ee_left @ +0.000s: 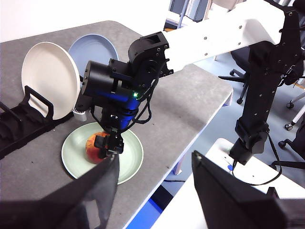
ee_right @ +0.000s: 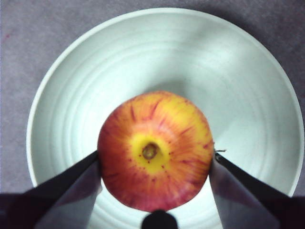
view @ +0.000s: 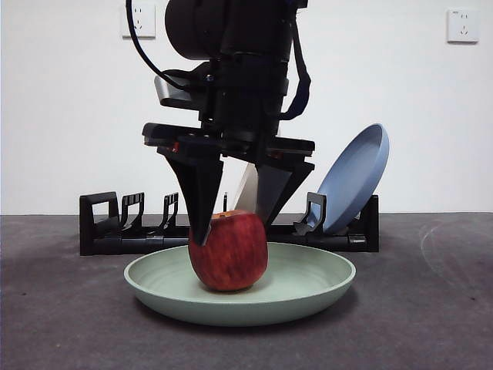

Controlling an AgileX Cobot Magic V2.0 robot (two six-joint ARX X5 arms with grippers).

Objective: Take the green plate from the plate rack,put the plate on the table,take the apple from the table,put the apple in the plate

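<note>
The red apple (view: 229,254) (ee_right: 155,148) rests upright in the middle of the green plate (view: 308,289) (ee_right: 143,52), which lies flat on the table (view: 431,308) in front of the plate rack (view: 100,223). My right gripper (view: 233,227) (ee_right: 156,157) comes straight down over the apple, its two jaws pressed against opposite sides of it. The left wrist view shows that same arm over the plate (ee_left: 128,157) and apple (ee_left: 91,147). My left gripper (ee_left: 153,160) hangs open and holds nothing, well off the table's edge.
A blue plate (view: 350,177) (ee_left: 93,47) leans in the rack's right end, and a cream-white plate (ee_left: 50,76) (view: 248,189) stands beside it, mostly hidden behind the arm in the front view. The rack's left slots (view: 146,212) hold nothing. The table's edge (ee_left: 190,129) runs close to the green plate.
</note>
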